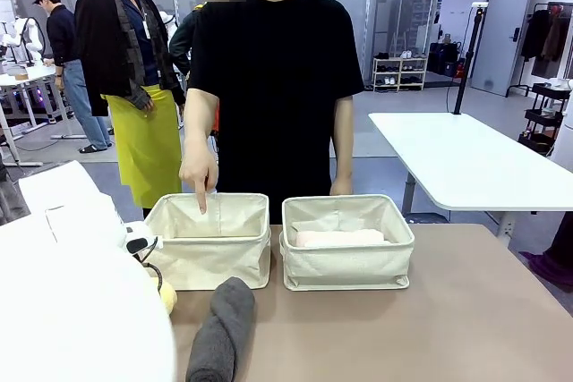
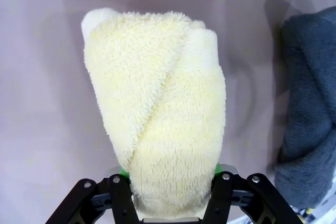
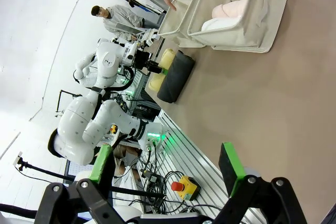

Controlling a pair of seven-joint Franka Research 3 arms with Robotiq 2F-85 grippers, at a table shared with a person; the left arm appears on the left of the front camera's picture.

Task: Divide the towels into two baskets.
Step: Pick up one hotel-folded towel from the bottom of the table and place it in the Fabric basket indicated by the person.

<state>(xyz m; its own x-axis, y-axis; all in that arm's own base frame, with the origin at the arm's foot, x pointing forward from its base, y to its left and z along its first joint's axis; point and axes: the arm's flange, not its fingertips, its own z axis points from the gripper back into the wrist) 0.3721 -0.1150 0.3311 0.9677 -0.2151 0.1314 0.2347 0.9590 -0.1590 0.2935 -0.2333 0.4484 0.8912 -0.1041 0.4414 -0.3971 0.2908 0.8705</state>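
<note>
Yellow towel (image 2: 157, 114) is clamped between the left gripper's (image 2: 170, 171) pads, just beside the grey towel (image 1: 224, 328) lying on the table (image 1: 466, 310) in front of the left basket (image 1: 208, 261). A person's hand (image 1: 199, 172) points into that basket. The pink towel (image 3: 233, 8) and white towel (image 3: 218, 24) lie in the right basket (image 1: 347, 266). The right gripper (image 3: 167, 163) hangs with jaws wide apart, holding nothing.

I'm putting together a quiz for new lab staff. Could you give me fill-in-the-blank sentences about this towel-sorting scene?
1. The left gripper is shut on a rolled towel coloured pale ____.
2. The loose towel on the table is dark ____.
3. The person's hand points into the basket on the robot's ____.
4. The jaws of the right gripper stand ____.

Missing words: yellow, grey, left, open.
</note>
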